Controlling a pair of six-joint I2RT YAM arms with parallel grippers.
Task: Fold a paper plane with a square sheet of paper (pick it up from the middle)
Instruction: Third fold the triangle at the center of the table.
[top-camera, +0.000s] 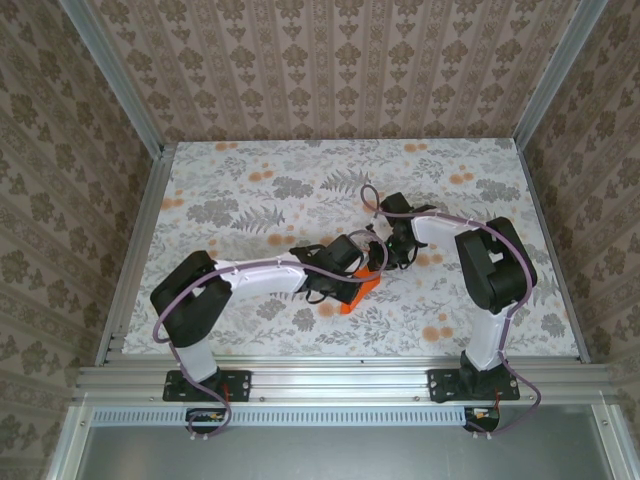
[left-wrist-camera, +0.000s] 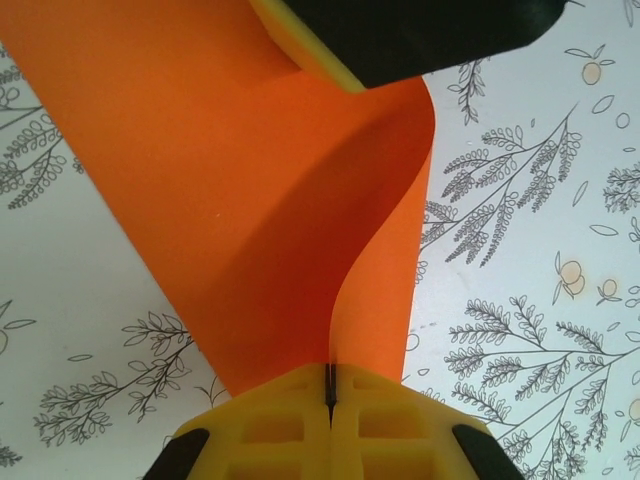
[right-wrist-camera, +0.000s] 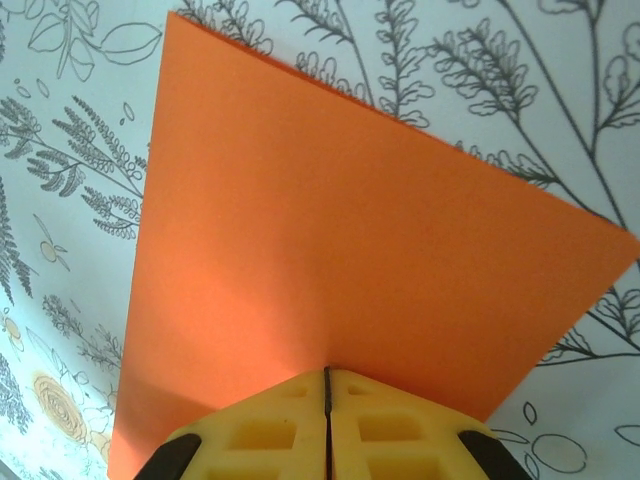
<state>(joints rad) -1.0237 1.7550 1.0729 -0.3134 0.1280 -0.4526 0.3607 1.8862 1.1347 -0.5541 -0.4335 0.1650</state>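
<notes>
Bright orange, thin square sheet of paper (top-camera: 360, 294) is seen from the top camera near the middle of the floral-print table (top-camera: 250, 190), somewhat toward its near edge. It is largely covered there by the left gripper (top-camera: 352, 282) and the right gripper (top-camera: 386, 260), which meet over it from opposite sides. How the paper is held is made plain only at the wrists. In the left wrist view the left gripper (left-wrist-camera: 330, 392) is closed tight, its yellow jaws pinched on one edge of the sheet (left-wrist-camera: 230, 200). From that pinch the paper is bowed upward in an S-shaped curl, and a yellow and black finger (left-wrist-camera: 420, 30) of the right gripper is pressed against the sheet's far end. In the right wrist view the right gripper (right-wrist-camera: 327, 385) is likewise clamped on an edge, but the sheet (right-wrist-camera: 330, 230) is shown flat, with straight edges and sharp corners against the printed tabletop (right-wrist-camera: 70, 130). Whether the paper is lifted clear of the table cannot be told.
</notes>
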